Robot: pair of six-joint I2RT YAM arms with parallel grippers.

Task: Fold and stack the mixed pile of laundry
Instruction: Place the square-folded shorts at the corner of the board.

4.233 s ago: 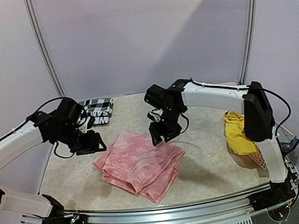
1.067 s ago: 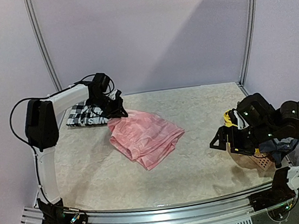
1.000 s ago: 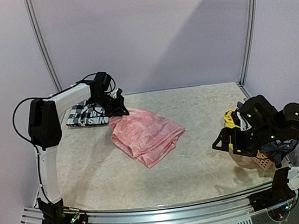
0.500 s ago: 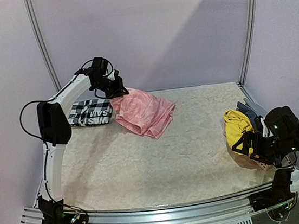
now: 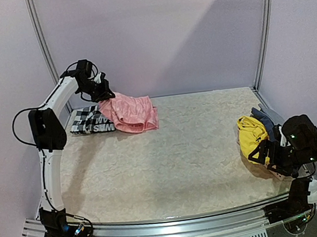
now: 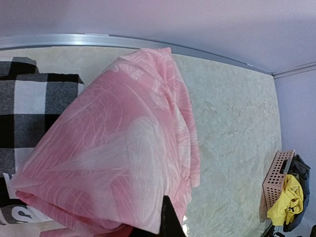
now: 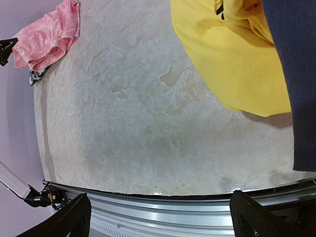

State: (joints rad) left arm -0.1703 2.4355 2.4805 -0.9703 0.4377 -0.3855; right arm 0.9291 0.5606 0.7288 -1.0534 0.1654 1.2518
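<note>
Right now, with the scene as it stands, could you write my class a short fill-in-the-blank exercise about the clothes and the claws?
1. The left claw grips the pink garment, while the right claw grips ___.
2. The pink garment hangs partly over a checked shirt patterned black and ___.
3. The yellow garment lies on the table's ___ side.
Missing words: nothing; white; right.

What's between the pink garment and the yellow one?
Nothing: the top external view shows only bare tabletop between the pink garment and the yellow garment.
</note>
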